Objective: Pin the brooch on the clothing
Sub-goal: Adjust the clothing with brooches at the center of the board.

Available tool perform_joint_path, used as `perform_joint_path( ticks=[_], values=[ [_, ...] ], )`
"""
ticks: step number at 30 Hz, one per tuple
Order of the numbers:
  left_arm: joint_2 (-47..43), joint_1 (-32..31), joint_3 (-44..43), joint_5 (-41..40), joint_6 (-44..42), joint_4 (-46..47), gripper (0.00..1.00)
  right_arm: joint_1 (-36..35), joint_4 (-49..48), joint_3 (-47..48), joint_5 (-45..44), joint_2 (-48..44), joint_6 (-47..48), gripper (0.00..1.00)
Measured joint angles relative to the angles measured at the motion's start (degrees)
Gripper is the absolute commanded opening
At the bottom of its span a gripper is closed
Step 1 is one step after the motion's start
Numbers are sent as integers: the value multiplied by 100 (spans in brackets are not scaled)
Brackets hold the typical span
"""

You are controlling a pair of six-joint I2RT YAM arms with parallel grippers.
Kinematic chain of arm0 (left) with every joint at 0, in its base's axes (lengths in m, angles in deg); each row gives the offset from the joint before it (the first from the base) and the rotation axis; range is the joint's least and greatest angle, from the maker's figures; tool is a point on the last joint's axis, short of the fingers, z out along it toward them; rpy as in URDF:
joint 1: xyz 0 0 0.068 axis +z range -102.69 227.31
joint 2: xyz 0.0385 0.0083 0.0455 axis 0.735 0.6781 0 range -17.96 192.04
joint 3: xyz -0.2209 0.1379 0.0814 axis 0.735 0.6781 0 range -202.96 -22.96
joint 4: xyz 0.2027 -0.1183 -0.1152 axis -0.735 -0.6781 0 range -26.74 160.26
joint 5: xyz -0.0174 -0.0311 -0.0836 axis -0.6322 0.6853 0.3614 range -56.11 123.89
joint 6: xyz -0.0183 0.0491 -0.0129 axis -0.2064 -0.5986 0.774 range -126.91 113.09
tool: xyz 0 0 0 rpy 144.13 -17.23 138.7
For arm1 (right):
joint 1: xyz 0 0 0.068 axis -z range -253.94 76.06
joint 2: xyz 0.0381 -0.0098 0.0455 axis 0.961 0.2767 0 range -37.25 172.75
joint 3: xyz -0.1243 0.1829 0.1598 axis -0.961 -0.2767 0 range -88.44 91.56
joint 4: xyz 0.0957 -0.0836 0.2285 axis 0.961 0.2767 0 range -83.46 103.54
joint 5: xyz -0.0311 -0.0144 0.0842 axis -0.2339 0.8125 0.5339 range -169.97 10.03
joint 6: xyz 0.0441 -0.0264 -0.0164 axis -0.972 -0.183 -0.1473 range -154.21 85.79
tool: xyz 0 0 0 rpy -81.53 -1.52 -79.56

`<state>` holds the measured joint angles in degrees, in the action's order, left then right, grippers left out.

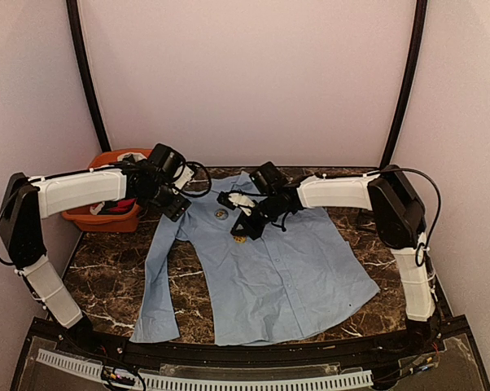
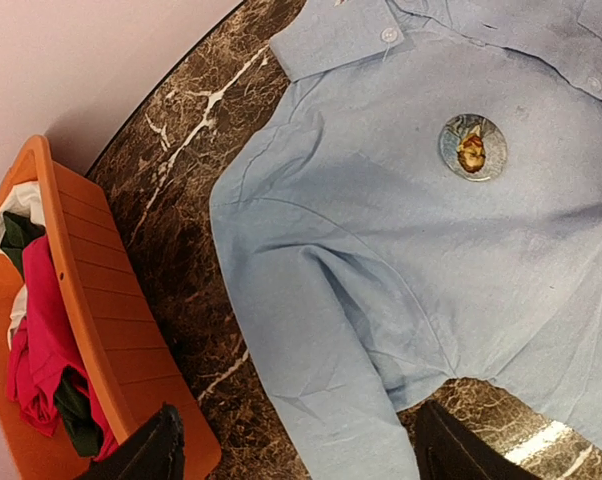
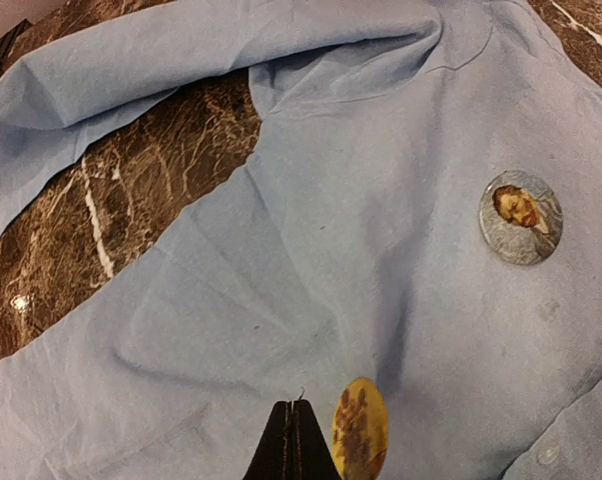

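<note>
Marble tabletop [image 1: 107,277]: you've one brooch [image 3: 521,217] on the shirt [image 1: 286,277]; right end effector [image 3: 299,405] closed beside a second brooch [image 3: 359,432], left end effector [image 2: 299,412] spread empty

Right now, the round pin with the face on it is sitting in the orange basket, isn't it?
Not quite. The round pin with the face is sitting on the light blue shirt, up on its chest, not in the orange basket. The left wrist view shows it, with the basket off to the side of the shirt.
</note>
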<state>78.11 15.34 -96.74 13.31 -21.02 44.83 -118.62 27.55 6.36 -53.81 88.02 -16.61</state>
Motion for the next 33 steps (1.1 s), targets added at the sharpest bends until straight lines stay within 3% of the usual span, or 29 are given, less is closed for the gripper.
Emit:
perform_joint_path(
  ticks=[9,18,26,33],
  values=[
    [-52,-208,199,46,201,72,79,234,13,892,-70,669,-363,0],
    [-52,-291,192,87,258,127,80,341,-131,144,-52,389,-455,0],
    [2,-688,192,409,348,382,79,334,-457,-181,-136,-527,-529,0],
    [1019,-789,-31,647,557,691,78,186,-588,-387,251,-562,-466,0]
  ],
)
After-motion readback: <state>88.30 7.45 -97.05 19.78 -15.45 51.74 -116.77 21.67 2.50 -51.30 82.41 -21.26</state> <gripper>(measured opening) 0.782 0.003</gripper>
